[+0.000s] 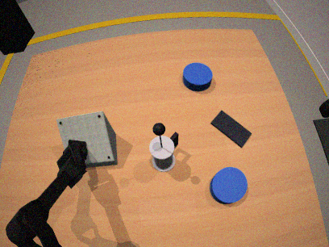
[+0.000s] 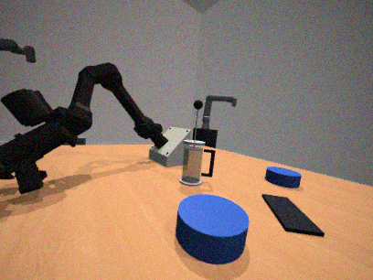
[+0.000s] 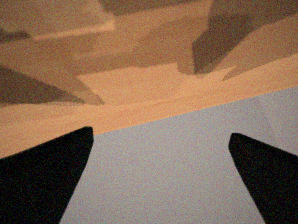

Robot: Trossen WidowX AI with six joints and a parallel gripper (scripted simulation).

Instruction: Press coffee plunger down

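The coffee press stands upright on the table, with a clear body, a pale lid and a black handle. Its plunger is up: the black knob stands well above the lid on a thin rod. My gripper is open, with nothing between its fingers. It is over the sloped grey block, to the left of the press and apart from it. The press does not show in the wrist view.
The sloped grey block is left of the press. Two blue discs, one nearer and one farther, and a flat black slab lie right of the press in the top view.
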